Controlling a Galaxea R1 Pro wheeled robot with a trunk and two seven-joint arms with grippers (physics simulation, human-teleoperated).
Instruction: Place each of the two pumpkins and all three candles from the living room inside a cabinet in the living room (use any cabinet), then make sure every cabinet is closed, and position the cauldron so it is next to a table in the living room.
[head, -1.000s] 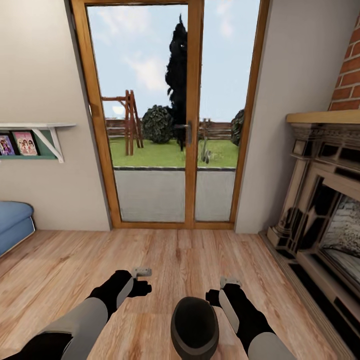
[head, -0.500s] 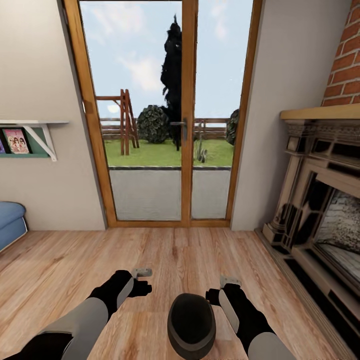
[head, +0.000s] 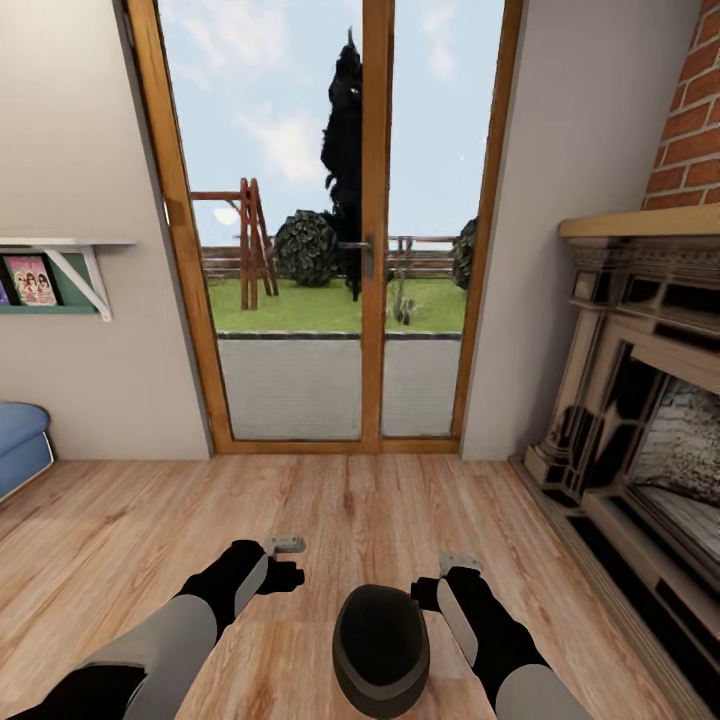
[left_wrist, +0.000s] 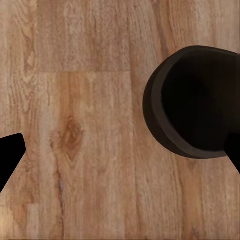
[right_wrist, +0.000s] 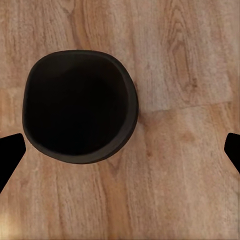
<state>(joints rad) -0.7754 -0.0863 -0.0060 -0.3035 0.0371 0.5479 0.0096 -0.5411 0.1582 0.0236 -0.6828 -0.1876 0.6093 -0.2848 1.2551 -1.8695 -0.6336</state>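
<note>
Since a moment ago, only the cauldron (head: 381, 646) has edged slightly left on the wooden floor (head: 120, 540). It sits between the left gripper (left_wrist: 120, 155) and right gripper (right_wrist: 120, 150), whose jaws are spread, holding nothing.

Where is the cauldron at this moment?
In the head view the cauldron stands on the wooden floor between the left gripper and the right gripper, nearer the right one, facing the glass door.
</note>
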